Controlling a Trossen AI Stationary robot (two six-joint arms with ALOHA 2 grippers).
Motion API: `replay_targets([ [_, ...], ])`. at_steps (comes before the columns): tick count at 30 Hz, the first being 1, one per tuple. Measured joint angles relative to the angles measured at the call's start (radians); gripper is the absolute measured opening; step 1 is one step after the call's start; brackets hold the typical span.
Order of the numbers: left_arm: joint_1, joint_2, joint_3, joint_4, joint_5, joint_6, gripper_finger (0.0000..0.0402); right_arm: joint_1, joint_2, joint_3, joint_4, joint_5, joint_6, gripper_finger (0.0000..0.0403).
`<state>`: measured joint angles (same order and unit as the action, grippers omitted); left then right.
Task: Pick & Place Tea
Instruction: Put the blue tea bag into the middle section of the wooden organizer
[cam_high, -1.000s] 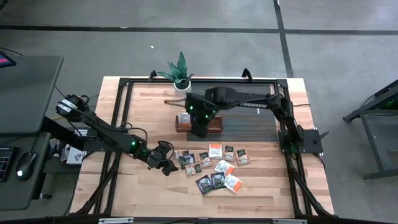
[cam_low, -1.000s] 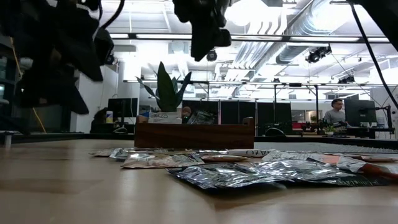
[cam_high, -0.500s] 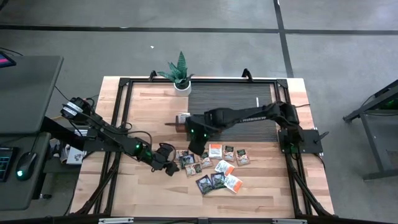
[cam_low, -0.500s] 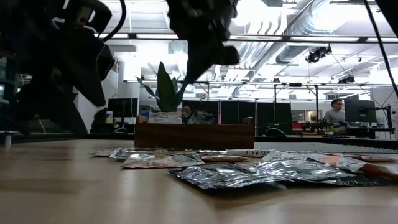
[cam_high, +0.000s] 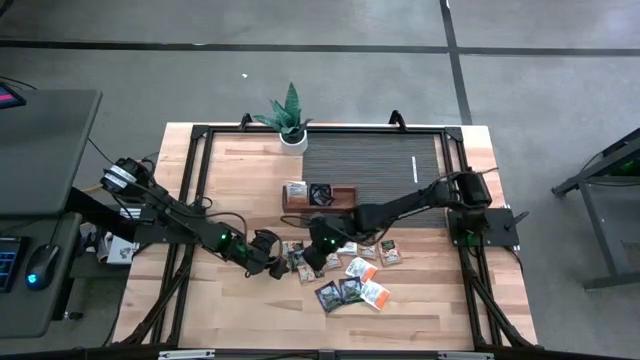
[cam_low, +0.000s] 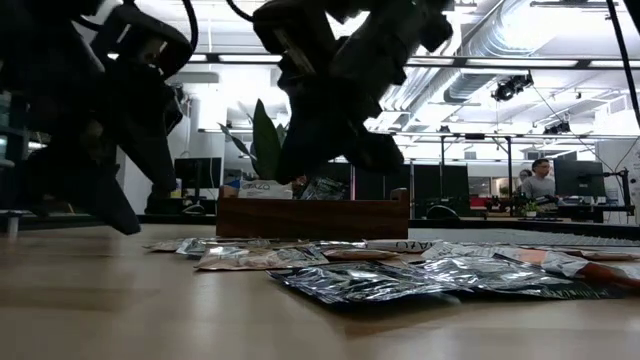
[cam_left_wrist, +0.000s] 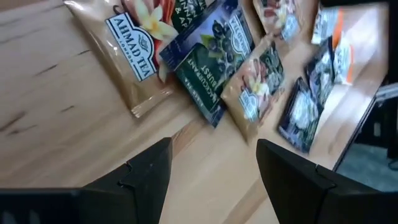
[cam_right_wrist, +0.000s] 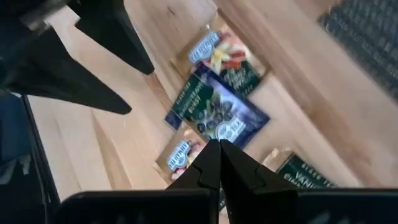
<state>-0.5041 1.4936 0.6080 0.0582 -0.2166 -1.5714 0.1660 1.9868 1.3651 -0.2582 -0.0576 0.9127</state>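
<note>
Step in hand: the right gripper (cam_high: 312, 256) is hovering low over the left end of the tea (cam_high: 345, 266), fingertips pressed together with nothing between them.
Left gripper: the left gripper (cam_left_wrist: 211, 165) is waiting with fingers spread wide and empty, a brown sachet (cam_left_wrist: 127, 53) and a dark blue sachet (cam_left_wrist: 211, 65) lying just ahead of it.
Tea: sachets are lying loose and overlapping on the table (cam_high: 230, 170), directly under and beyond both tools.
Next move: judging by the clenched fingers, the right gripper would need to part them before dropping on one sachet.
In the way: the two grippers are sitting close together over the same sachets.
Around: the wooden tray (cam_high: 320, 196) and a potted plant (cam_high: 288, 112) are standing beyond the right gripper.
</note>
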Motion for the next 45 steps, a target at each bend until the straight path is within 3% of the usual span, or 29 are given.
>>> replay_targets([
  [11,0.0,0.09,0.001,0.085,-0.034,-0.106,0.0232,0.018,0.004,-0.095,0.121,0.032,0.086,0.0],
  [30,0.001,0.095,0.001,0.073,-0.132,-0.189,0.0232,0.013,0.061,-0.091,0.157,0.04,0.161,0.0],
  [45,0.001,0.095,0.0,0.077,-0.132,-0.193,0.0232,0.004,0.09,-0.091,0.181,0.033,0.187,0.0],
])
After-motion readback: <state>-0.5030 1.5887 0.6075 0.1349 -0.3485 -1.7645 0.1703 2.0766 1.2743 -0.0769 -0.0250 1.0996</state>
